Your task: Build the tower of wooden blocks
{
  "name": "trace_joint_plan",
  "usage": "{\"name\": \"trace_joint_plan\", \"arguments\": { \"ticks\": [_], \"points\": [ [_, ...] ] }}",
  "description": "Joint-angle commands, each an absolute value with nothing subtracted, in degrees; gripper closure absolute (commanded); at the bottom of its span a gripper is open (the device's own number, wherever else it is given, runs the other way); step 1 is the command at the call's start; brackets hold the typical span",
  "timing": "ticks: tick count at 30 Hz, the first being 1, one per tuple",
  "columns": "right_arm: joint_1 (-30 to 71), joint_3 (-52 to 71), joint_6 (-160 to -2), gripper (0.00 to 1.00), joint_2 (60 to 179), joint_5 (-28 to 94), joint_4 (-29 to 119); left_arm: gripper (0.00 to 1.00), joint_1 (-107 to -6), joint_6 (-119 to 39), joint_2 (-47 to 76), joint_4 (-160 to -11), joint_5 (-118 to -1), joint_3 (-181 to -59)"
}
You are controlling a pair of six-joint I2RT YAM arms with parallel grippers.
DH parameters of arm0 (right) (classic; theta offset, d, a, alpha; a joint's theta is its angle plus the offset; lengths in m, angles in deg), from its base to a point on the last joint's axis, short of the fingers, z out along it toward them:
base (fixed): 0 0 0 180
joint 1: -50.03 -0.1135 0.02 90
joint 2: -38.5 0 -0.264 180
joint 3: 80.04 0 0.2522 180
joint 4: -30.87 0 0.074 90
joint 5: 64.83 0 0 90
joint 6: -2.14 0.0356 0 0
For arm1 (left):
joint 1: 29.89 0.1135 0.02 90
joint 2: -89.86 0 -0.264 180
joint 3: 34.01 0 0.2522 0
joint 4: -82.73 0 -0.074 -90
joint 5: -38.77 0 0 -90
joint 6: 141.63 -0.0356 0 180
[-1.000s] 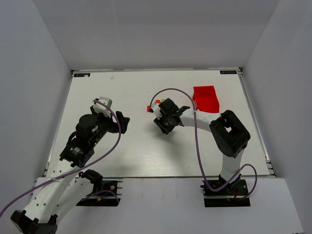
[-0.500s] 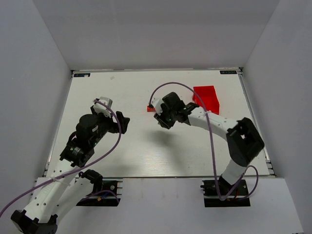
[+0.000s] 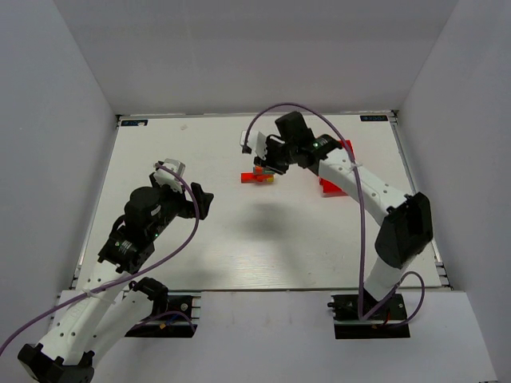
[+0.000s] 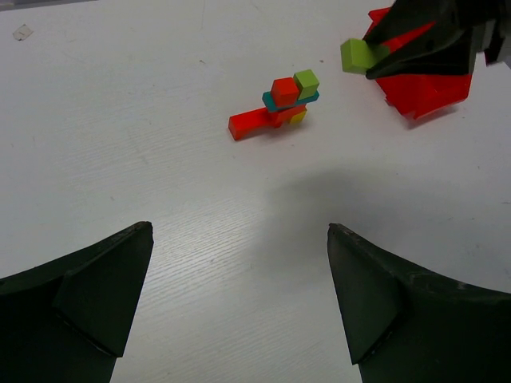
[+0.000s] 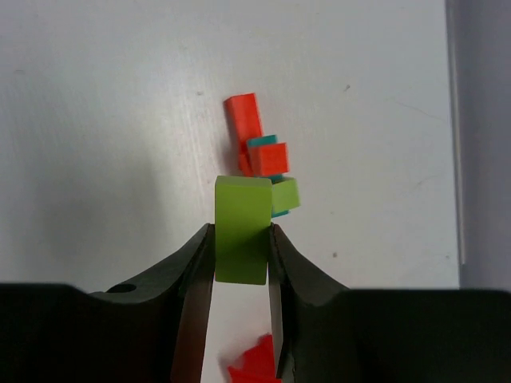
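One lime block [image 5: 241, 231] clamped in right fingers [image 5: 196, 271] — raised near tower [image 5: 263, 155]; left fingers [image 4: 88, 295] spread.

Red bin [image 4: 423, 92] right of tower [image 4: 281, 104]

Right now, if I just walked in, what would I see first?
A lime green block is pinched in the right gripper and held in the air close to the little tower of red, teal, green and yellow blocks on the white table. A bright red bin sits just beyond that gripper. The left gripper hangs wide open, well back from the tower.
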State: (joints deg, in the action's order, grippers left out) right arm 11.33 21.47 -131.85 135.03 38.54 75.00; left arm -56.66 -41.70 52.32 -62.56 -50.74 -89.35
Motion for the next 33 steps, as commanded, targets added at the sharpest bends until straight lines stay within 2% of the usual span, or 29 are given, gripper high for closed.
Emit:
{"name": "trace_joint_plan", "arguments": {
  "ticks": [1, 4, 6, 10, 17, 33],
  "points": [
    [13.02, 34.56, -137.70, 1.00, 139.03, 39.15, 81.42, 0.00, -56.87, -42.14, 52.60, -63.65, -52.20, -89.08],
    [15.48, 51.79, -143.22, 1.00, 151.48, 43.71, 97.22, 0.00, -56.35, -42.14, 53.12, -63.65, -52.20, -89.08],
    [17.06, 57.27, -148.06, 1.00, 157.04, 47.04, 101.82, 0.00, -56.35, -42.14, 53.12, -63.65, -52.20, -89.08],
    [18.65, 56.60, -157.00, 1.00, 158.21, 49.42, 102.37, 0.00, -56.35, -42.66, 53.12, -63.65, -52.20, -89.08],
    [20.41, 60.82, -162.38, 1.00, 162.16, 54.08, 108.35, 0.00, -56.35, -42.67, 53.12, -63.65, -53.33, -89.08],
    [20.32, 61.34, -162.32, 1.00, 165.94, 56.20, 106.69, 0.00, -56.35, -42.67, 53.12, -64.18, -53.34, -89.08]
  ]
}}
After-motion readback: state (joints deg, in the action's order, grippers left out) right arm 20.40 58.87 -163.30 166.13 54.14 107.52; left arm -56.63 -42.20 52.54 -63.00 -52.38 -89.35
